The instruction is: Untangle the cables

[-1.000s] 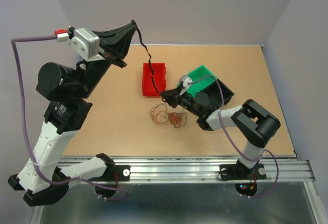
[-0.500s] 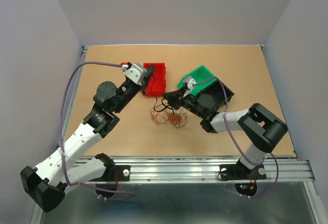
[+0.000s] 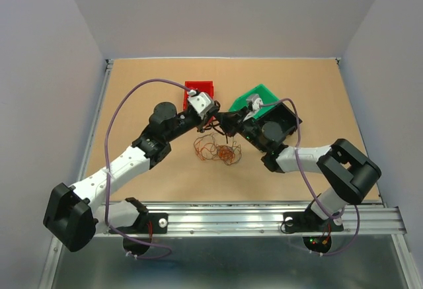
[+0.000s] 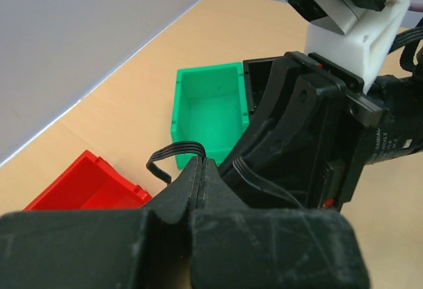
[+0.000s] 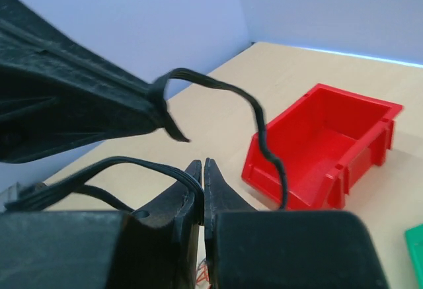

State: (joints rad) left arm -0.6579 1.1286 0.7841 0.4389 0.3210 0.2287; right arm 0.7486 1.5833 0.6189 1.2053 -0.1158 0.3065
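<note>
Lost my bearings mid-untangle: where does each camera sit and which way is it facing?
Top external: above and behind the bases, looking down at the table; both arms show.
Left wrist: on the left arm, looking past the left end effector at the green bin and right arm.
Right wrist: looking past the right end effector at the red bin.
Shared: both wrist views show the black cable.

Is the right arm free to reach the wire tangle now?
Probably not yet: the right gripper has its jaws shut on a black cable that the left gripper also pinches; the tangle lies uncovered.
</note>
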